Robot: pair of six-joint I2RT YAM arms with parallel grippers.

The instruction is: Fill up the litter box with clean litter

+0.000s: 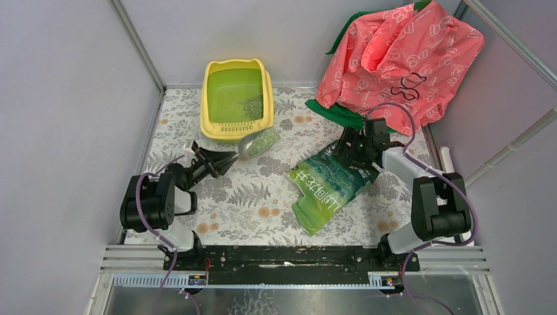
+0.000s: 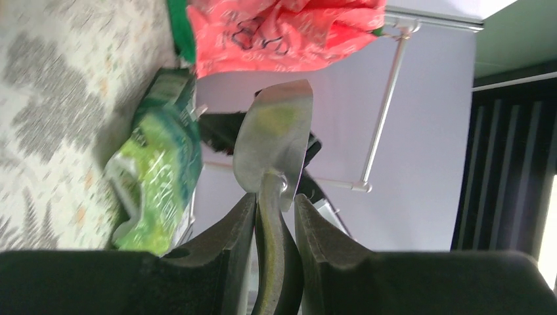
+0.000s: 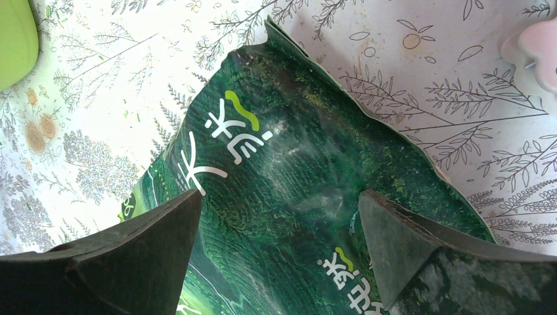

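The yellow litter box [image 1: 211, 105] stands at the back of the mat, with a patch of green-grey clean litter [image 1: 253, 105] on its green floor. Just in front of its slotted lip a metal scoop [image 1: 258, 142] carries more green litter. My left gripper [image 1: 226, 159] is shut on the scoop's handle. In the left wrist view the scoop's blade [image 2: 276, 138] sticks out beyond the left gripper [image 2: 274, 197]. My right gripper [image 1: 355, 147] hangs open over the top end of the glossy green bag [image 1: 328, 184]. In the right wrist view the right gripper [image 3: 279, 203] straddles the green bag [image 3: 295, 164].
A pink printed cloth bag [image 1: 401, 59] over something green lies at the back right, close behind my right arm. A leaf-patterned mat [image 1: 249, 197] covers the table. Walls close in on the left, back and right. A corner of the litter box [image 3: 13, 39] shows in the right wrist view.
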